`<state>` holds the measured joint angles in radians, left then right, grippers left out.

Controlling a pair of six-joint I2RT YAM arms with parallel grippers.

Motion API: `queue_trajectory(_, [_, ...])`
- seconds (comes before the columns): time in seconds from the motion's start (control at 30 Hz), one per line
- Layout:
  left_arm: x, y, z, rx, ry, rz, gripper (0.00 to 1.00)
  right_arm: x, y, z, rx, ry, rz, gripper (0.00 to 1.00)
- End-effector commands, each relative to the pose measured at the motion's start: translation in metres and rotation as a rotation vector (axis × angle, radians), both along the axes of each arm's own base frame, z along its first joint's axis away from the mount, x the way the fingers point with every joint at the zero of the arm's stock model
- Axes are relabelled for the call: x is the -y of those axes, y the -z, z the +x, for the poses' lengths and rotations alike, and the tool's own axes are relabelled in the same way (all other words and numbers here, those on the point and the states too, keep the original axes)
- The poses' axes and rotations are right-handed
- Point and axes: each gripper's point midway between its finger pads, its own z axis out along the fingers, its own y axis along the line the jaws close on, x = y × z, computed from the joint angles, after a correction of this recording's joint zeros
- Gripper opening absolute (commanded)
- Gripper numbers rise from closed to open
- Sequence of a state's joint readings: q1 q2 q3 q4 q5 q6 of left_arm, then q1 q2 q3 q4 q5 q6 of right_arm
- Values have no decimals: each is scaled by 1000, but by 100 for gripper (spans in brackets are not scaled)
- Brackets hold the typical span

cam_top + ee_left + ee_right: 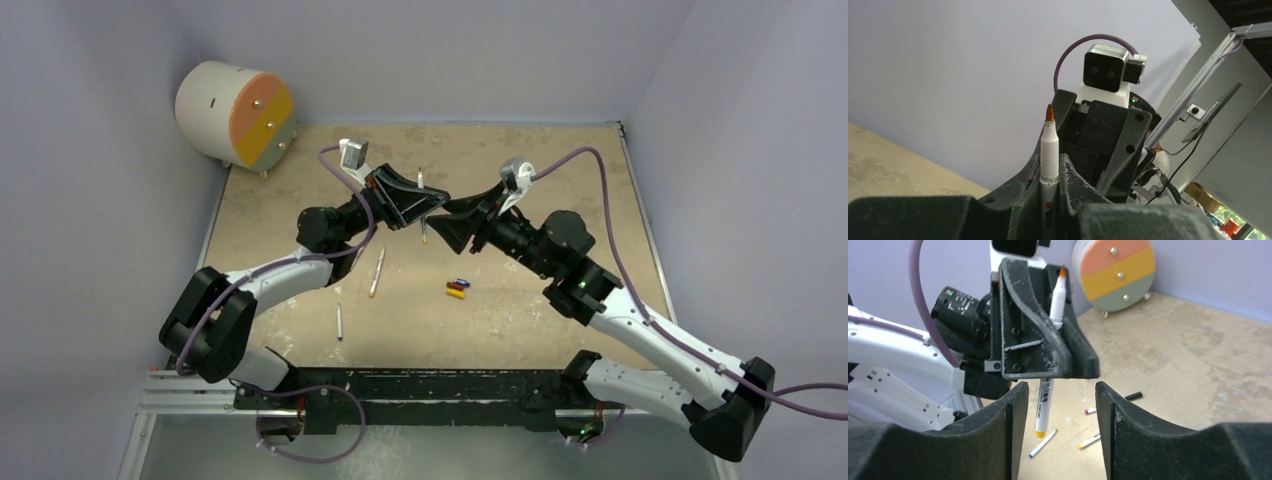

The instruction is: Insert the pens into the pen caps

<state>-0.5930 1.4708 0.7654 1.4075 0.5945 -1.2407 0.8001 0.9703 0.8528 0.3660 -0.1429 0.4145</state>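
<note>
1. Three loose pens (377,272) lie on the bench (560,170), left of the middle. I see no caps on them.
2. Next comes the left gripper (430,200), up in the air. It is pinching an orange-tipped pen (1049,150). That pen stands straight up, tip on top, high above the bench.
3. Facing it is the right gripper (1058,400), just beside the pen. Its fingers are spread wide and hold nothing.
4. Three little caps (457,288) lie bunched on the bench, below the right gripper: blue, red and yellow. They are too small to tell which way they point.
5. I think the job now is putting a cap on the held pen. The left gripper should hold tight and not wobble. The right gripper should fetch the yellow cap (455,294), grab its closed end, line the open end up with the tip, and push straight. A tilted cap could slip off.
</note>
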Motion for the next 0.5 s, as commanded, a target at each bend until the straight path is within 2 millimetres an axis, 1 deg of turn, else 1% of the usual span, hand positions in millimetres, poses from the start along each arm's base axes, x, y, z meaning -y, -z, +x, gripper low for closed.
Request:
queue_trajectory(0.0, [-8,-37,-17,177,11,-17,0,30,-65,-2,127,100,66,56])
queue_trajectory(0.03, [-8,-40,-18,185,20,-28,0,35,-82,-2,150,123,74,57])
queue_trajectory(0.07, [-9,-46,-21,200,32,-45,0,38,-88,-1,161,140,69,58])
queue_trajectory(0.13, [-5,-50,-28,228,85,-44,0,44,-99,3,179,174,62,58])
queue_trajectory(0.2, [4,-46,-38,250,148,-11,0,45,-107,6,199,190,63,59])
queue_trajectory(0.27, [10,-41,-45,259,193,16,0,37,-110,10,199,175,55,59])
queue_trajectory(0.4, [18,-37,-61,282,252,49,0,15,-107,13,191,101,47,59])
queue_trajectory(0.47, [21,-35,-65,293,260,72,0,7,-107,13,196,67,51,57])
